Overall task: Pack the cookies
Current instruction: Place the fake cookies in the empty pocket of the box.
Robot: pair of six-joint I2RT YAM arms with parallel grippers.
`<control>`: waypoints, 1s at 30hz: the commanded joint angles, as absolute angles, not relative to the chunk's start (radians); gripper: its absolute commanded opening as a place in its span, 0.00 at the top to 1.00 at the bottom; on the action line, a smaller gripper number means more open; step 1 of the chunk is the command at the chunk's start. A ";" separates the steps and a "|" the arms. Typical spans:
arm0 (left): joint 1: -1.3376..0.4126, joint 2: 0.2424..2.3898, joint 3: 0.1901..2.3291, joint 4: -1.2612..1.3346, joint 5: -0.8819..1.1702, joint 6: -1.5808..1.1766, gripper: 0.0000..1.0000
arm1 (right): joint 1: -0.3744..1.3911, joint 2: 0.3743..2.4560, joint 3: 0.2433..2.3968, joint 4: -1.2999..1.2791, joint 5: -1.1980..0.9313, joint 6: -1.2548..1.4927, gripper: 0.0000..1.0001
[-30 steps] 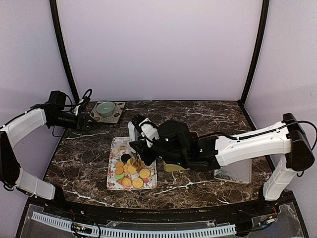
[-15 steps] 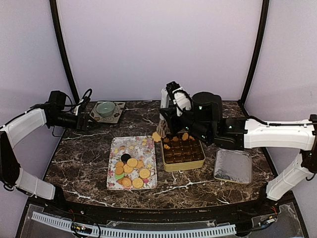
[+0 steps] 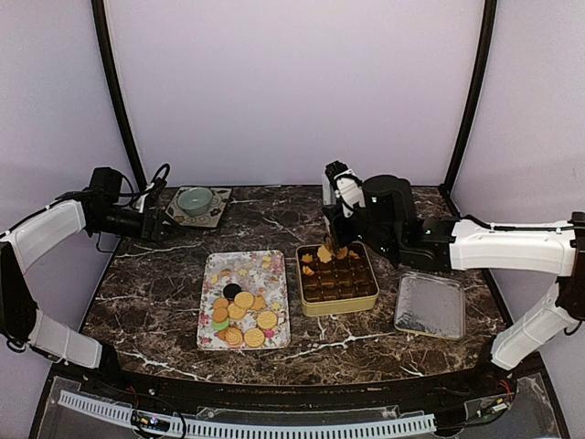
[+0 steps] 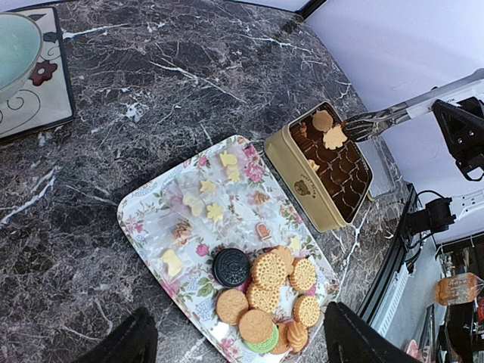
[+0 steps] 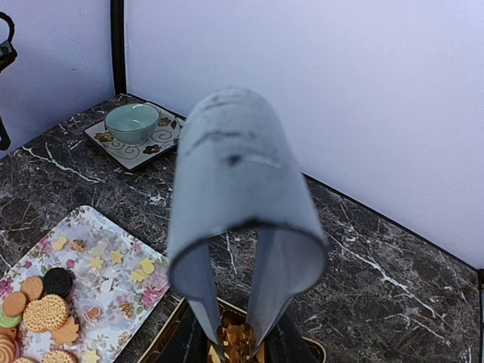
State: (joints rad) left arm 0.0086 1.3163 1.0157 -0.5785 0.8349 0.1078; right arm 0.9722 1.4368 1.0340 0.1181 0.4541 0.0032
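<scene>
Over the tin [image 4: 301, 172], cookie [image 5: 237, 338] in tongs [image 5: 234, 189].

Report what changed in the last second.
The right gripper, its jaws shut on the tongs, swung right from over the flowered tray to the back edge of the gold tin, carrying a cookie. The left gripper, the tray's cookies and the bowl stayed put.

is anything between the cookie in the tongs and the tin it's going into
Nothing visible does. The right gripper holds the tongs, whose tips pinch a cookie just above the far end of the gold tin. The tin is uncovered, with its brown cups open. The silver tray lies beside it, apart.
</scene>
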 commanded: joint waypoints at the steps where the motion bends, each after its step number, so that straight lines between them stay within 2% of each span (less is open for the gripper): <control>1: 0.013 1.310 1.047 -0.589 0.854 0.105 0.21 | 0.967 1.446 1.021 0.167 0.473 -0.012 1.00; 15: 0.013 1.313 1.045 -0.591 0.852 0.103 0.21 | 0.966 1.454 0.997 0.167 0.440 0.000 1.00; 18: 0.013 1.312 1.046 -0.592 0.852 0.102 0.21 | 0.966 1.453 0.998 0.170 0.437 0.003 0.79; 19: 0.013 1.310 1.045 -0.591 0.852 0.102 0.22 | 0.966 1.452 0.999 0.171 0.437 0.003 0.77; 30: 0.013 1.308 1.046 -0.590 0.854 0.101 0.21 | 0.966 1.399 1.023 0.188 0.421 0.013 0.73</control>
